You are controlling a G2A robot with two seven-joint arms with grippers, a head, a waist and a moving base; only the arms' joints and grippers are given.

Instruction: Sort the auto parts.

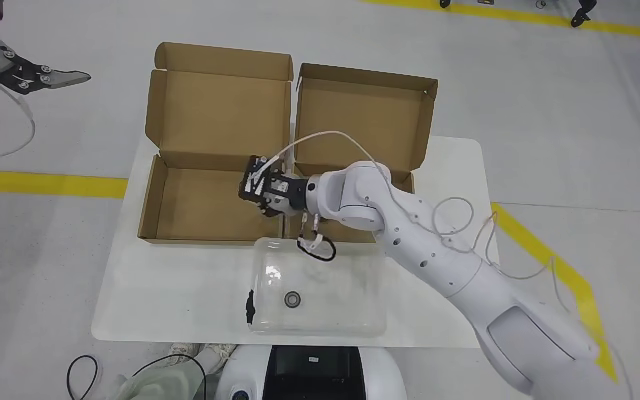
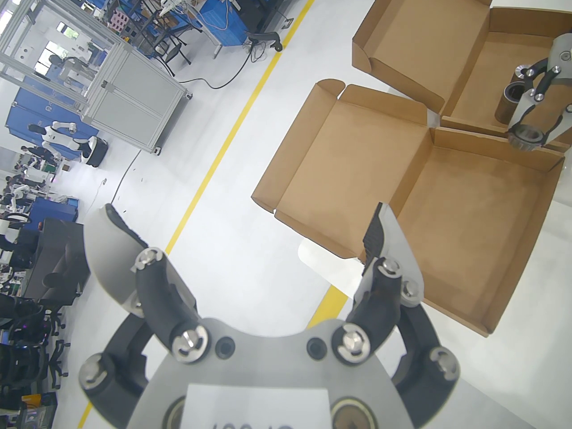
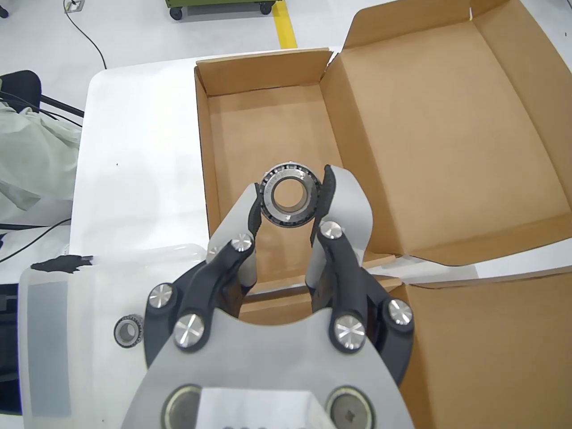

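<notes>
1. The right end effector [image 3: 289,196] is pinching a tapered roller bearing [image 3: 289,217]. One finger pad sits on each side of the outer ring, and the bore faces back toward the wrist. Gripping across the outside probably stops the round part from turning or slipping.
2. Directly below the end effector is the bare floor of an open cardboard box [image 3: 250,136]. The bearing hangs above that floor, close to the box wall nearest the wrist, so this looks like the placing step for this part.
3. Just beside the end effector, across a shared wall, sits a second cardboard box [image 3: 491,337]. A dark cylindrical sleeve [image 2: 509,102] stands on end in it, beyond the held bearing. That suggests one box per kind of part, with bearings going into the box under the fingers.
4. Behind the end effector, toward the robot, a clear plastic bin [image 1: 340,270] rests on the white worktop [image 1: 180,290]. A second bearing [image 1: 293,298] lies flat in the bin, which seems to be the supply waiting to be sorted.
5. The left end effector [image 2: 246,223] is spread wide with nothing between its fingers. It hangs well apart from the right one, out past the worktop's edge over the floor, likely parked there to leave the boxes clear.
6. The next move calls for lowering before release, because a bearing dropped from height could bounce or roll against the box wall
</notes>
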